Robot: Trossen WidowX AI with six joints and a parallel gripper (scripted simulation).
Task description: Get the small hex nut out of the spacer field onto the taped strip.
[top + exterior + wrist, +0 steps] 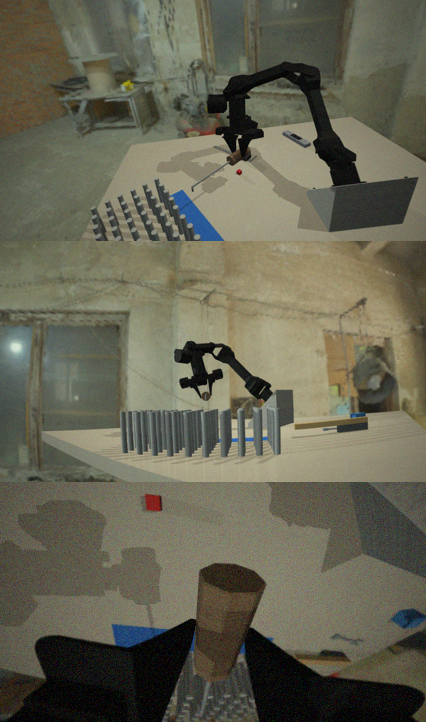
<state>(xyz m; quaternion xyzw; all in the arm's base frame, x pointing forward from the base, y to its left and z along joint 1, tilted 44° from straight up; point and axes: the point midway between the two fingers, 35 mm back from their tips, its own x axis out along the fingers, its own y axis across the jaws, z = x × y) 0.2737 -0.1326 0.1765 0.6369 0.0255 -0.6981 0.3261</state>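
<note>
My gripper point(238, 153) point(206, 396) point(220, 628) is shut on the brown handle of a hooked tool. The handle point(231, 160) point(220, 604) is held above the table, and its thin grey rod point(210, 174) slopes down toward the spacer field, ending in a short bent tip by the strip. The grey spacers point(177, 215) point(205, 435) stand upright in rows. The blue taped strip point(194, 212) point(249, 439) point(130, 636) runs in front of them. I cannot make out the hex nut in any view.
A small red cube point(239, 172) point(153, 502) lies below the handle. Thin grey bars point(221, 148) lie behind it. A grey box point(287, 135) lies farther back. A grey panel point(373, 206) point(285, 408) stands by my base. A tan bar point(328, 422) and blue block point(357, 414) lie to the side.
</note>
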